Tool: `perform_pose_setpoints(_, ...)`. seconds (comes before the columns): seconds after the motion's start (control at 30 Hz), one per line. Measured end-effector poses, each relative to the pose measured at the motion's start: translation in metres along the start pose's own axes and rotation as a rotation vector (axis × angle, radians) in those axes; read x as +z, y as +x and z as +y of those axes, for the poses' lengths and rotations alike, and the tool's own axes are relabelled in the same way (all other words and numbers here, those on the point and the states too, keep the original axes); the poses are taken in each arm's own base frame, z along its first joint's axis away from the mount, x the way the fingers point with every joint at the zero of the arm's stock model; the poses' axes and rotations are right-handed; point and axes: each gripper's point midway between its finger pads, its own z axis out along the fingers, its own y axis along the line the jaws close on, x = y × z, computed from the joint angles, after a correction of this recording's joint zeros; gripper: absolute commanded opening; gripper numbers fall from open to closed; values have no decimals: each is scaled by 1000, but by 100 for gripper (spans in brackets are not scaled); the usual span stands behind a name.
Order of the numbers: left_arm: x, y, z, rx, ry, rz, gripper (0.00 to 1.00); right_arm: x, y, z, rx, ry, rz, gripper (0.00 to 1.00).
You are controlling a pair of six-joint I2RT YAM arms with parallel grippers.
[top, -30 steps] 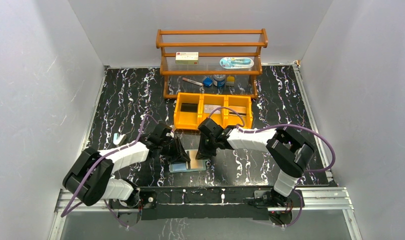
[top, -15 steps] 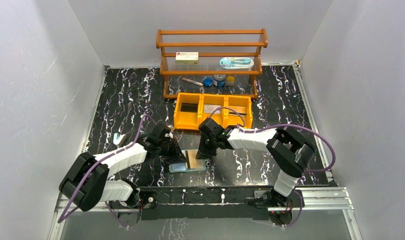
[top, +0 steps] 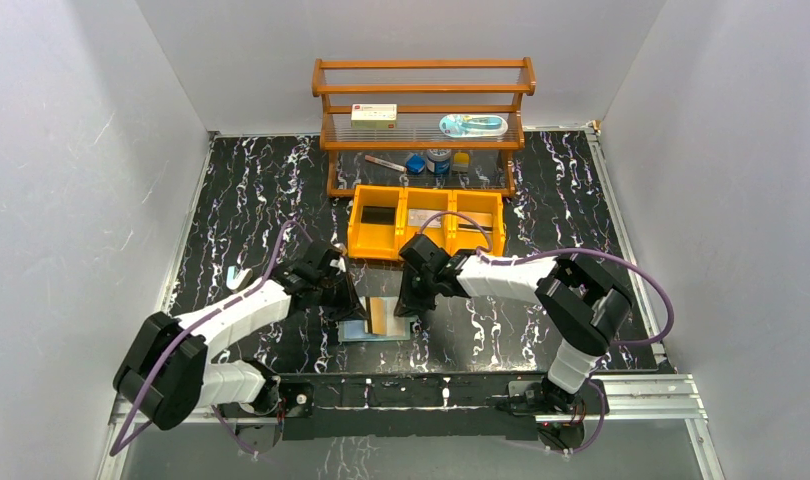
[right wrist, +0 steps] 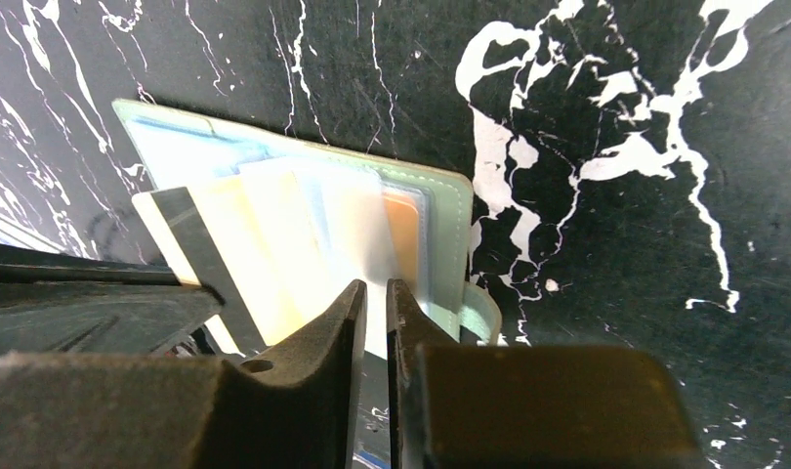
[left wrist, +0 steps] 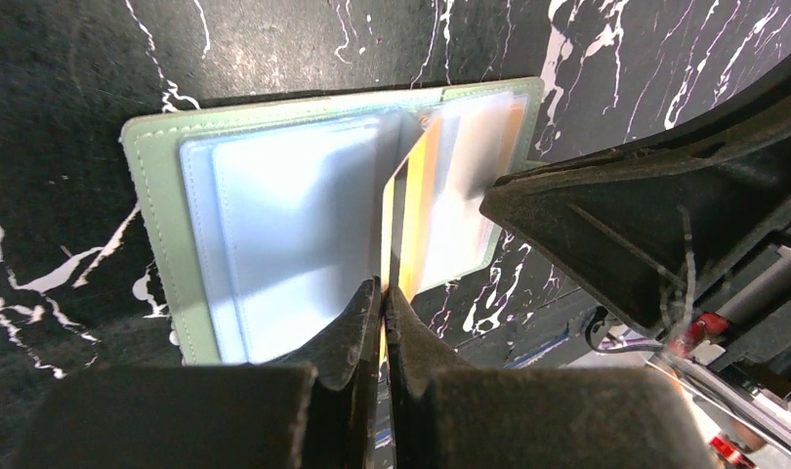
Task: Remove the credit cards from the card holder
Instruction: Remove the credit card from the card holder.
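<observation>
The left claw [left wrist: 382,298] is pinched tight on the near edge of an orange-tan credit card [right wrist: 230,259]. The card has a dark stripe along one side. It stands tilted up out of the middle of the card holder [left wrist: 157,195], its far end down among the pockets.

The right claw [right wrist: 375,293] shows only a narrow slit between its fingers. Its tips are down on the right half of the card holder, over a clear pocket leaf. I cannot tell whether it grips that leaf or only presses on it.

The card holder lies open and flat on the counter [top: 261,190], near the middle of the near edge, between the two claws. Its sage-green cover faces down and its pale blue pockets [left wrist: 294,225] face up. A second orange card [right wrist: 403,225] shows through the rightmost pocket. The little snap tab [right wrist: 484,313] sticks out from the right edge.

Beyond it, farther back on the black, white-veined counter, sits an orange three-compartment bin [top: 353,235] with flat dark and greyish things inside. Behind the bin, against the far wall, stands a wooden rack [top: 421,90]. Its middle shelf holds a white box with a red label [top: 373,116] on the left and a pale blue packet [top: 473,125] on the right. Small items lie on the shelf below.
</observation>
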Motion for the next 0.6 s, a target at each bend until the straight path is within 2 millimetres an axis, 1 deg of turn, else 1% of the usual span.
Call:
perform_pose_setpoints(0.13, -7, -4, -2, 20, 0, -27, 0, -4, -2, 3, -44, -5, 6, 22)
perform_pose_setpoints(0.3, -14, -9, -6, 38, 5, -56, 0, -10, -7, 26, -90, -88, 9, 23)
perform_pose_setpoints(0.43, -15, -10, -5, 44, 0, -57, 0, -12, -1, 42, -115, -161, 38, 24)
perform_pose_setpoints(0.53, -15, -10, -5, 47, -3, -58, 0, -6, 1, 50, -121, -188, 70, 24)
perform_pose_setpoints(0.6, -15, -10, -5, 47, -4, -58, 0, 3, 3, 48, -119, -178, 81, 24)
